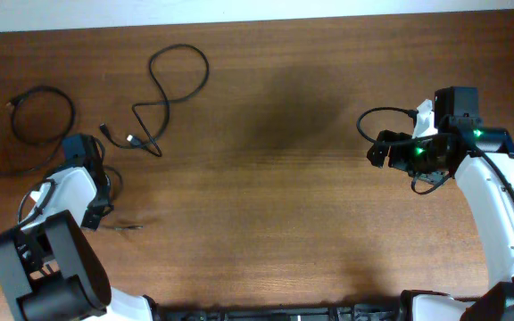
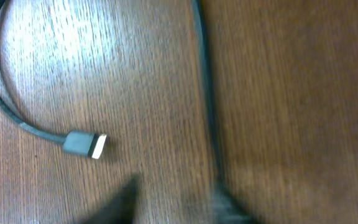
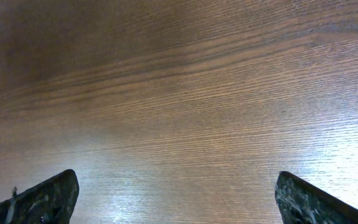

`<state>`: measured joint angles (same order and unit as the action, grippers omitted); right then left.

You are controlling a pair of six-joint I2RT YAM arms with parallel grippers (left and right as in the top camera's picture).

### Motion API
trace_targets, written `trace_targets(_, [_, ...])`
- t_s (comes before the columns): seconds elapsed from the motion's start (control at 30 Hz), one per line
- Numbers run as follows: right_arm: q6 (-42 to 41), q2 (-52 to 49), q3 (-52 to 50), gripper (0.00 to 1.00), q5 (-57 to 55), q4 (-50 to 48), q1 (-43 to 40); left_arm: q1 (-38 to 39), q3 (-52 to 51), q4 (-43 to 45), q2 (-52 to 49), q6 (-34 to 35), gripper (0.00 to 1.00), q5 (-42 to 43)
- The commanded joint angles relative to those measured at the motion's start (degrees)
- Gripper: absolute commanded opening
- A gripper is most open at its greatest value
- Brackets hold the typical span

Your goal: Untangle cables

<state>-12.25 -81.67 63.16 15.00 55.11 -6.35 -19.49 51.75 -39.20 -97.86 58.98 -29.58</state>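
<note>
left pincer (image 2: 176, 186) part-open, cable (image 2: 205, 81) along one side | right pincer (image 3: 176, 180) wide, empty

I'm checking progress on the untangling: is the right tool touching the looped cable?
Apart. The overhead view shows the right tool far to the right of the looped cable, with a wide gap between them; the right wrist view shows no cable near it.
</note>
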Motion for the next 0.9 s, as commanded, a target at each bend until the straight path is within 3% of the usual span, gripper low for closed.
trace_targets(0.0, [-0.33, -0.04, 0.13, 0.99, -0.24, -0.02, -0.04, -0.46, -0.15, -0.59, 1.29, 0.04, 0.76, 0.92])
trace_targets(0.07, [-0.33, -0.04, 0.13, 0.99, -0.24, 0.0, -0.04, -0.46, 0.22, -0.72, 3.23, -1.62, 0.82, 2.08])
trace_targets(0.13, [-0.31, -0.04, 0.13, 0.99, -0.24, 0.0, -0.04, -0.46, 0.46, -0.72, 5.55, -3.45, 0.99, 3.78])
trace_targets(0.27, [-0.31, -0.04, 0.13, 0.99, -0.26, -0.02, -0.04, -0.46, 0.48, -0.79, 12.02, -8.39, 0.99, 12.02])
trace_targets(0.53, [-0.28, -0.04, 0.13, 0.99, -0.26, 0.0, -0.04, -0.44, 0.48, -1.29, 24.26, -10.21, 0.99, 31.19])
trace_targets(0.63, [-0.28, -0.04, 0.13, 0.99, -0.26, 0.02, -0.04, -0.39, 0.48, 1.11, 29.33, -18.95, 0.99, 35.67])
trace_targets(0.73, [-0.28, -0.04, 0.13, 0.99, -0.26, 0.0, -0.04, 0.57, 0.48, 6.88, 35.63, -34.53, 0.99, 47.41])
trace_targets(0.87, [-0.28, -0.04, 0.13, 0.99, -0.26, 0.39, -0.04, 6.19, 0.48, 8.81, 44.94, -42.91, 0.99, 49.94])
